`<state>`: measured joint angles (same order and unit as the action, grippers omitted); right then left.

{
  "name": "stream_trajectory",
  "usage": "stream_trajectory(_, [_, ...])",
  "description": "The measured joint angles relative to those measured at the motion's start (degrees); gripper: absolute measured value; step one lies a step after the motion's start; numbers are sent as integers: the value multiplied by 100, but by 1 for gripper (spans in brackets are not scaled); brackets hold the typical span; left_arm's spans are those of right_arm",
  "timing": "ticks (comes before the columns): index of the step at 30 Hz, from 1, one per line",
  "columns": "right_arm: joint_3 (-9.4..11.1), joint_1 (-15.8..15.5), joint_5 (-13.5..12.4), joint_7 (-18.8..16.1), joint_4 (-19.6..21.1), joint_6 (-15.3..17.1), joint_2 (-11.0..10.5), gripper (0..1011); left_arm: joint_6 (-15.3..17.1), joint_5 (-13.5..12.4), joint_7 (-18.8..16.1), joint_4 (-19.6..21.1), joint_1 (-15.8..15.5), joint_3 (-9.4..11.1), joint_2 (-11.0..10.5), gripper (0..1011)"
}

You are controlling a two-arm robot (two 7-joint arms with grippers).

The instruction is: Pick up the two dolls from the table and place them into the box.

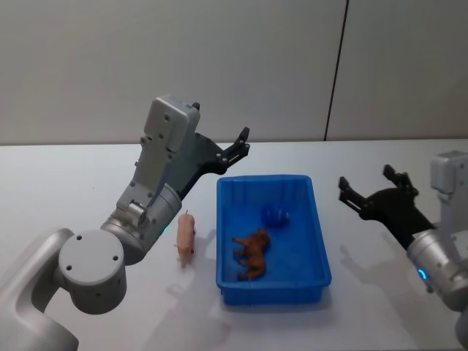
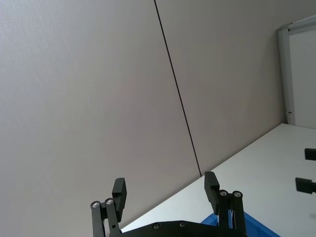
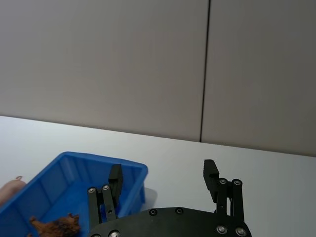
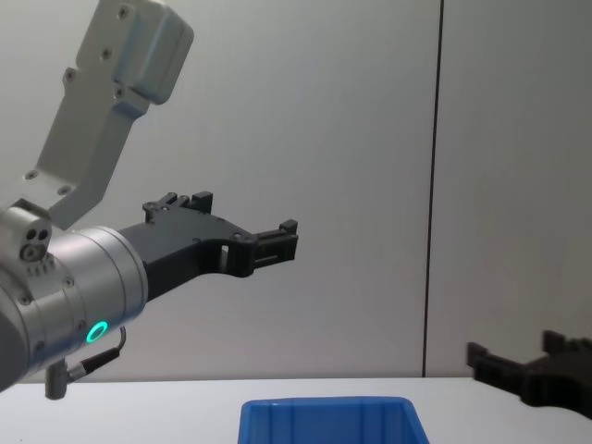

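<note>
Blue and thick-rimmed, the box (image 1: pixel 219 241) is sitting in the middle of the white table (image 1: pixel 66 175), and it is already holding two figures. A brown four-legged doll (image 1: pixel 252 254) is lying on its side near the box's middle, and a small rounded dark-blue doll (image 1: pixel 276 214) is resting just beyond it, toward the far wall. By that count the placing is looking finished. A pink doll (image 1: pixel 186 238), though, is lying on the table just beside the box's left wall, outside it and apart from the rim. If it is counting as one of the task's dolls, one pick and one drop are remaining; I cannot tell which reading is meant. The left gripper (image 1: pixel 237 146) is hanging raised above the table near the box's far left corner, its jaws spread apart and carrying nothing. The right gripper (image 1: pixel 365 180) is hovering to the right of the box, well clear of it, jaws likewise standing apart and empty. Neither one is touching any doll.
</note>
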<state>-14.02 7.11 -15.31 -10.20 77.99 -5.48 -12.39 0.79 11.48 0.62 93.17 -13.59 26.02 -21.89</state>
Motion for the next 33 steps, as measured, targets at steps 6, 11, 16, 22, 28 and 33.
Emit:
stream_trajectory(6, [63,-160,-30,283,135,-7,-84,1001,57,42,-27,11,18,-10,1,1001])
stream_trajectory(11, [105,-262,-49,453,226,-10,-139,1001,207,187,-107,54,57,-34,-8,1001])
stream_trajectory(16, [128,-320,-61,556,275,-13,-170,1001,369,366,-188,85,99,-65,-18,1001])
stream_trajectory(22, [148,-369,-69,641,316,-16,-195,1001,610,646,-268,100,153,-115,-29,1001])
stream_trajectory(28, [161,-400,-74,693,343,-17,-211,1001,889,932,-302,69,178,-168,-31,1001])
stream_trajectory(33, [167,-415,-78,722,358,-18,-220,1001,1151,1113,-302,-3,177,-208,-24,1001])
